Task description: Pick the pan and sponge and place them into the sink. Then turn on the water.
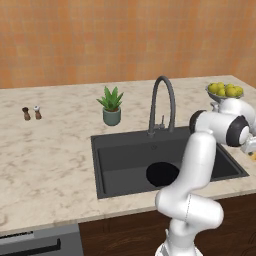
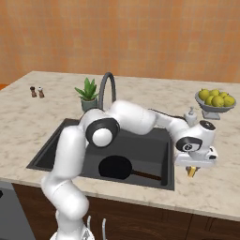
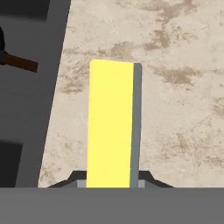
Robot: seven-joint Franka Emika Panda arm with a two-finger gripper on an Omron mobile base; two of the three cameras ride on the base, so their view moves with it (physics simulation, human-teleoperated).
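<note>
From the left base view, the pan lies on the floor of the sink, partly behind the white arm, with the faucet arched behind the basin. From the right base view, the hand hangs over the table just right of the sink's rim, a bit of yellow below it — probably the sponge, though it is small here. In the hand view the fingertips close on the sponge — it stands on edge, grey-green face to the right, over the table beside the sink wall.

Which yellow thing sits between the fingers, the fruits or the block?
The small rectangular yellow sponge with its grey-green face; the round yellow fruits stay heaped in their bowl.
</note>
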